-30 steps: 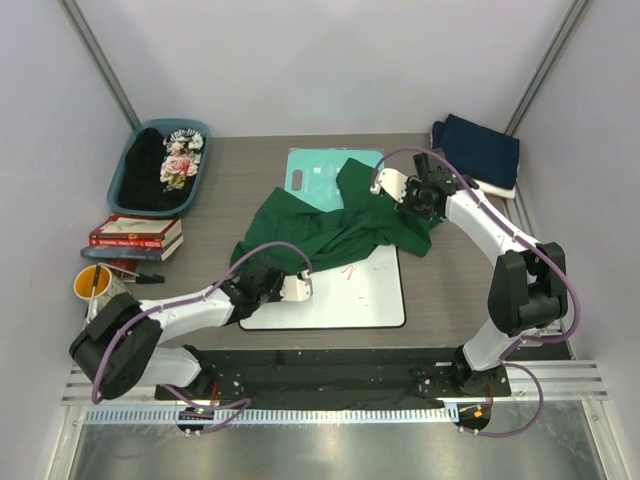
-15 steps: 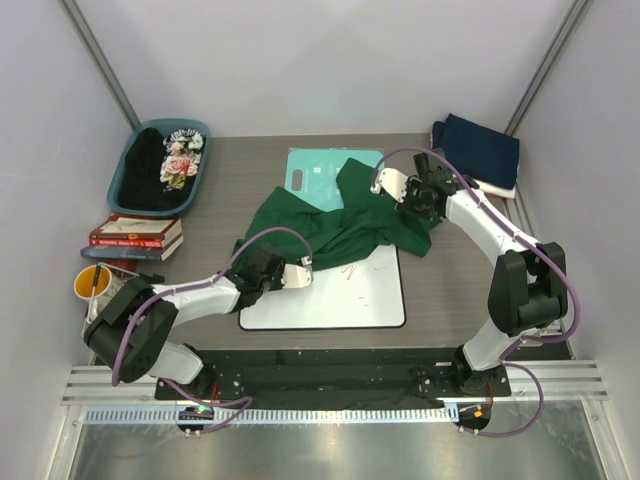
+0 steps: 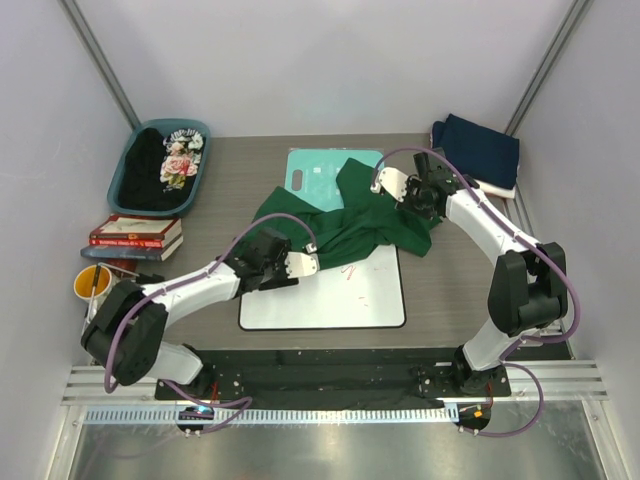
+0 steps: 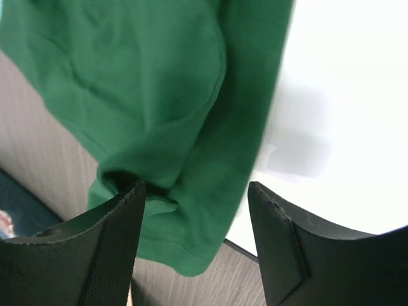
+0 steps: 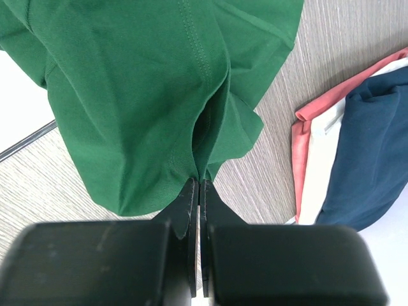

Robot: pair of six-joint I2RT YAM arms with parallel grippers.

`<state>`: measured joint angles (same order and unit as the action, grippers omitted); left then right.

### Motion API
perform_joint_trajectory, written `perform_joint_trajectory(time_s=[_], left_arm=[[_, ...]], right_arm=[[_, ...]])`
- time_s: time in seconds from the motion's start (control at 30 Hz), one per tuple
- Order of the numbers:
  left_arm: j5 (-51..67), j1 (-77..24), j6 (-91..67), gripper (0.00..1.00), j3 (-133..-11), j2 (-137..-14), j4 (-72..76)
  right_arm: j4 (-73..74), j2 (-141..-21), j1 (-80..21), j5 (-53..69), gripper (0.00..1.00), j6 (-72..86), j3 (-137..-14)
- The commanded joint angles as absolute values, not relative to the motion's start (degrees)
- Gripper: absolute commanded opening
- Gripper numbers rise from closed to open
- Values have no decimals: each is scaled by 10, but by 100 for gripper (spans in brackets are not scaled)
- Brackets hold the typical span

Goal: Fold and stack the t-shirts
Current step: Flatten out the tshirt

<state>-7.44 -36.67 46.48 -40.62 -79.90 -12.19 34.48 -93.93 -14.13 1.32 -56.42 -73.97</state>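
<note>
A dark green t-shirt (image 3: 340, 225) lies crumpled across the whiteboard's far edge and the teal board. My left gripper (image 3: 308, 262) stands open at the shirt's lower left hem. In the left wrist view that hem (image 4: 185, 185) lies between and beyond the spread fingers (image 4: 115, 248). My right gripper (image 3: 392, 186) is shut on a fold of the green t-shirt (image 5: 146, 95) at its right side, the gripper (image 5: 201, 185) pinching the cloth. Folded navy (image 5: 373, 140), white (image 5: 319, 185) and reddish (image 5: 311, 118) t-shirts are stacked at the far right (image 3: 478, 148). A black floral t-shirt (image 3: 165, 165) fills the basket.
The whiteboard (image 3: 330, 300) with red marks lies at the table's centre, with the teal board (image 3: 315, 172) behind it. A teal basket (image 3: 122, 165) stands far left. Books (image 3: 135, 235) and a yellow cup (image 3: 90, 283) sit at the left edge.
My left gripper has moved up and to the right toward the green shirt's hem and has opened. The right gripper has kept its hold and place.
</note>
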Motion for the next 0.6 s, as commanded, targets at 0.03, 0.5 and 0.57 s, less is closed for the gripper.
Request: perform_joint_trajectory(time_s=[0.03,0.5,0.57], left_arm=[[-54,-362,452,66,-417,-813,-145],[-85,-360,438,53,-425,-757,-129],[-89,-361,438,54,-427,-751,-138]], right_arm=[[342,-937,-144,6,1,-564,-766],[341,-938,-144,4,1,-566,-761],[341,-943,-144,4,1,-565,-765]])
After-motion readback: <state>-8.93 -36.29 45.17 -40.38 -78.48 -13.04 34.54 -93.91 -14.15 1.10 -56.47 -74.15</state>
